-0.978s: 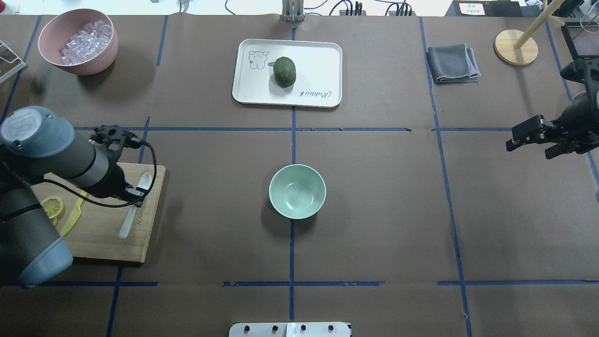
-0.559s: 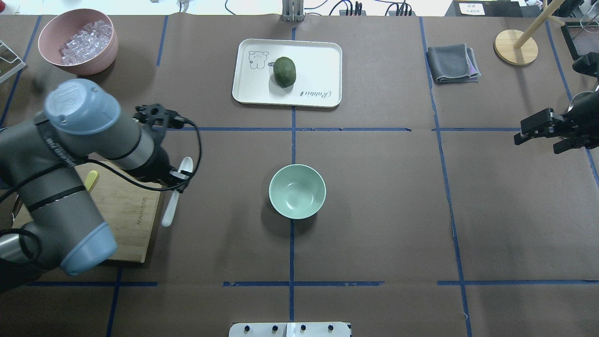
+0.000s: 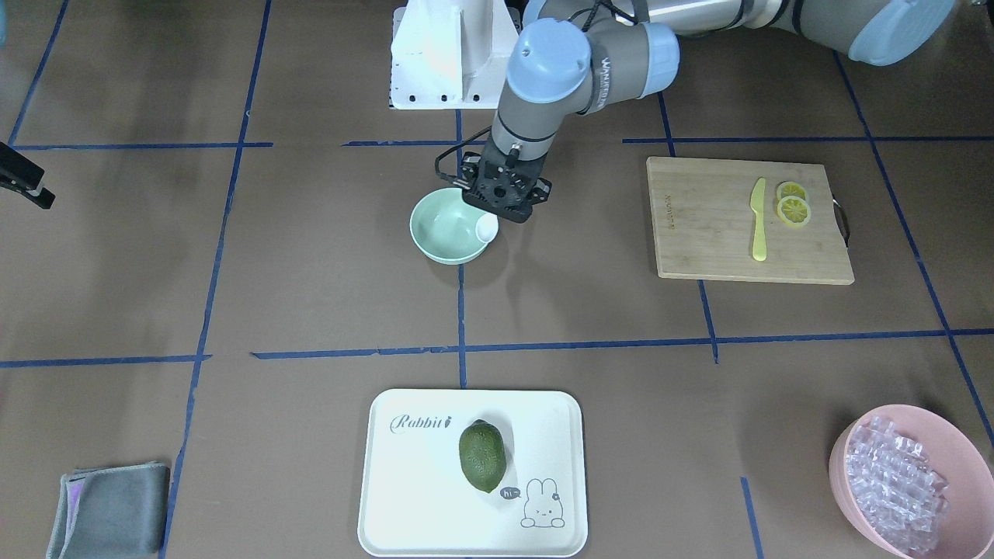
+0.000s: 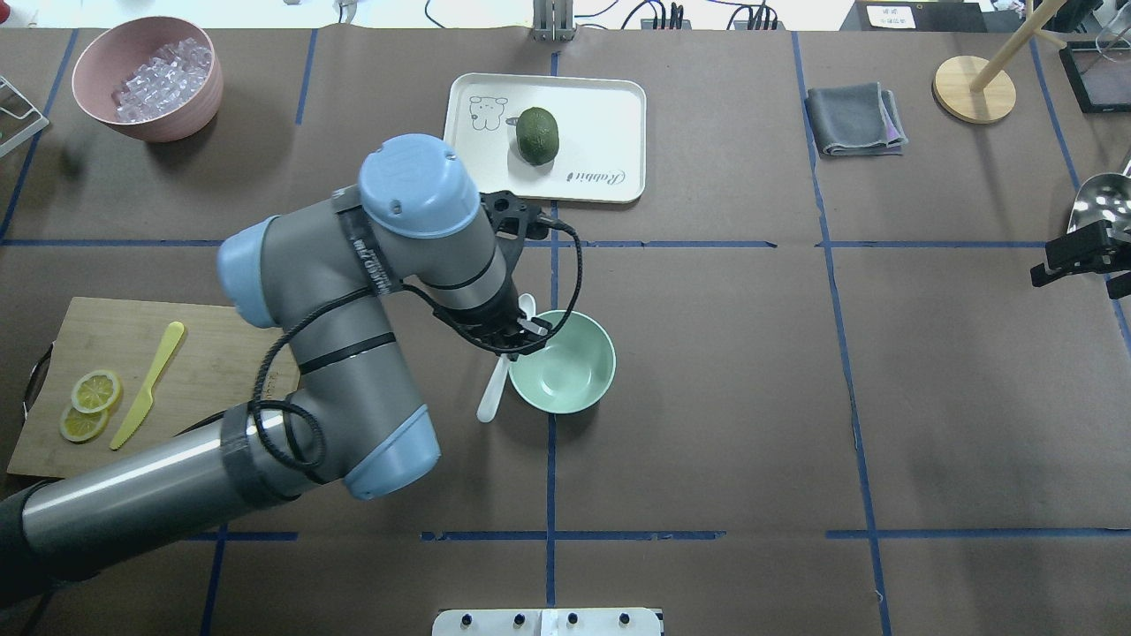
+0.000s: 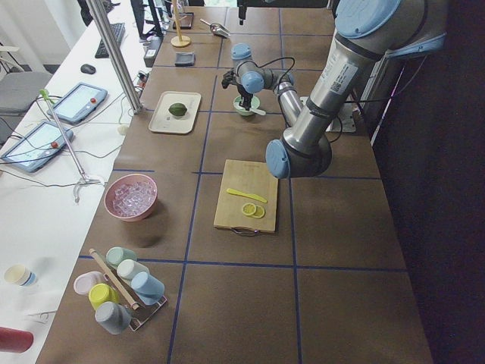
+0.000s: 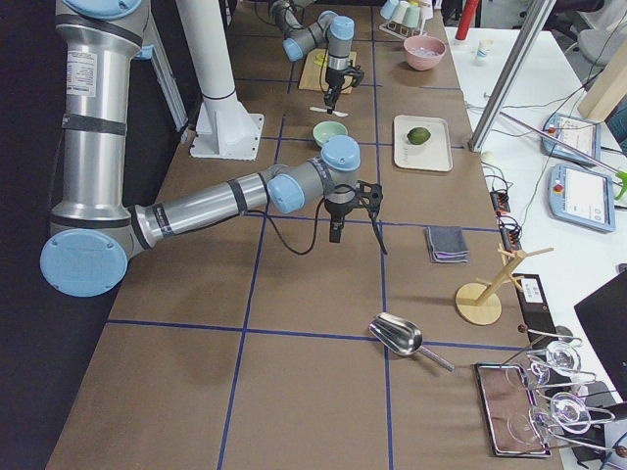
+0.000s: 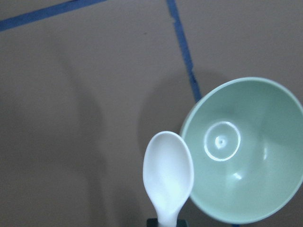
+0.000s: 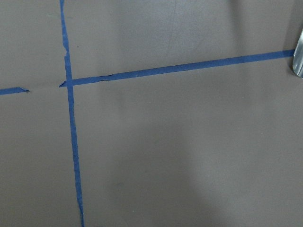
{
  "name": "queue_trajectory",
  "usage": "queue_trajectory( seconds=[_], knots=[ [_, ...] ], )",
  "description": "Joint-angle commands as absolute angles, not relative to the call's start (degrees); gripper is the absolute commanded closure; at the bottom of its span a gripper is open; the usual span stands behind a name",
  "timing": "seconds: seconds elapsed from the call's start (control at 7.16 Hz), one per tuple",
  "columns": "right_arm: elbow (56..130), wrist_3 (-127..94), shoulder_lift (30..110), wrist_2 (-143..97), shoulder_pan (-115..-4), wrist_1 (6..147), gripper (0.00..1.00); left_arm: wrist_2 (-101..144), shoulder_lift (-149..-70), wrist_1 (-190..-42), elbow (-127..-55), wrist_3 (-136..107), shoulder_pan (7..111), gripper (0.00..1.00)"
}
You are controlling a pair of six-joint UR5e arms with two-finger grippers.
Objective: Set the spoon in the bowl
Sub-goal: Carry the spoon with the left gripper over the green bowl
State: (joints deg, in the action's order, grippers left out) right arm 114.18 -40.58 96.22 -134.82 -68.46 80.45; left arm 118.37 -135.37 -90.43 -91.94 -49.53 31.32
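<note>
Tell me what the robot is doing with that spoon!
The robot's left hand is holding the white spoon by its handle, right at the edge of the little green bowl. The spoon is not inside the bowl yet; its scoop sits just over the rim and the handle sticks out beside it. The right hand is off at the side of the table, holding nothing.

Spoon (image 4: 491, 389) in left tool (image 4: 517, 336) at bowl's (image 4: 570, 371) left rim; tray (image 4: 601, 97) beyond bowl; cutting board (image 4: 203, 353) far left.
</note>
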Motion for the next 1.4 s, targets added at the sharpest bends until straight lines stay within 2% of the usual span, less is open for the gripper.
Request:
queue_trajectory(
  seconds=[0.0, 0.28, 0.56, 0.7, 0.84, 0.98, 1.12, 1.26],
  knots=[
    [114.5, -40.3, 96.6, -134.8, -68.6, 80.3, 0.00, 115.9, -141.3, -90.4, -84.7, -49.6, 28.8, 1.00],
    [114.3, -40.3, 96.6, -134.8, -68.6, 80.3, 0.00, 115.8, -141.0, -90.4, -85.2, -50.3, 28.7, 0.99],
    [114.0, -40.3, 96.4, -134.8, -68.5, 80.2, 0.00, 115.7, -140.3, -90.4, -85.2, -50.4, 27.9, 0.91],
    [114.0, -40.3, 96.4, -134.8, -68.5, 80.2, 0.00, 115.7, -140.3, -90.4, -85.1, -50.4, 27.9, 0.82],
    [113.9, -40.3, 96.2, -134.8, -68.5, 80.2, 0.00, 115.7, -140.3, -90.4, -84.8, -50.7, 27.8, 0.53],
    [113.7, -40.3, 96.0, -134.8, -68.5, 80.2, 0.00, 115.5, -140.3, -90.4, -84.8, -50.7, 27.8, 0.28],
    [113.4, -40.3, 95.8, -134.8, -68.4, 80.2, 0.00, 115.6, -140.4, -90.4, -84.8, -50.7, 27.8, 0.19],
    [113.4, -40.3, 95.7, -134.8, -68.5, 80.2, 0.00, 115.6, -140.4, -90.4, -84.8, -50.7, 27.8, 0.18]
  ],
)
